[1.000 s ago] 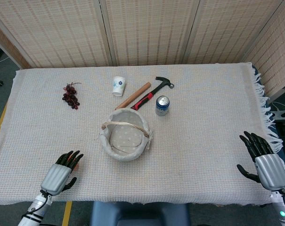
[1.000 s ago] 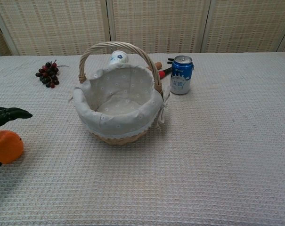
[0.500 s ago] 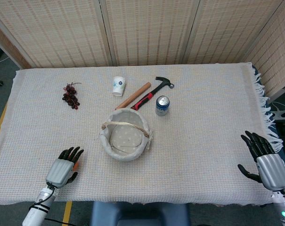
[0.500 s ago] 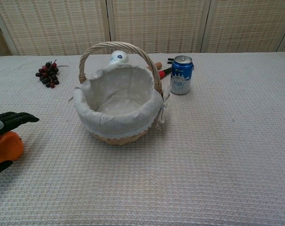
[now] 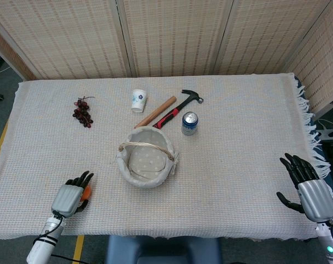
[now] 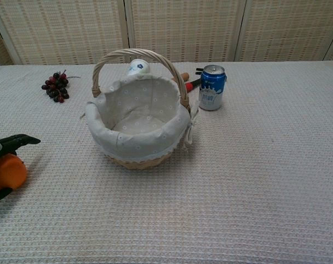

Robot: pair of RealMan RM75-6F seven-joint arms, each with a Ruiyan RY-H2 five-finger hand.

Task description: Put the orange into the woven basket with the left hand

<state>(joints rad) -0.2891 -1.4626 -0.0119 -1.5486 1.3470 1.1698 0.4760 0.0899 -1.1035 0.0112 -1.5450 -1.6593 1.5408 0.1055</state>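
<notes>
The orange (image 6: pixel 6 171) lies on the cloth at the front left; in the head view only a sliver of the orange (image 5: pixel 87 191) shows. My left hand (image 5: pixel 69 198) lies over it. The dark fingers (image 6: pixel 16 141) reach out straight above its top and the thumb sits at its near side. The fingers are not curled round it. The woven basket (image 5: pixel 124 165) with a pale lining and an arched handle stands to the right of the orange, mid-table, nothing in it; the basket (image 6: pixel 134 148) is apart from the hand. My right hand (image 5: pixel 308 186) rests open at the front right edge.
Behind the basket are a blue drink can (image 5: pixel 189 123), a red-handled hammer (image 5: pixel 178 107), a wooden stick (image 5: pixel 155 111) and a paper cup (image 5: pixel 138 100). A bunch of dark grapes (image 5: pixel 82 112) lies at the back left. The tablecloth's fringed edge (image 5: pixel 312 129) runs down the right side.
My left hand has shifted slightly left, and its fingers have come lower over the orange. The orange and the right hand have stayed in place.
</notes>
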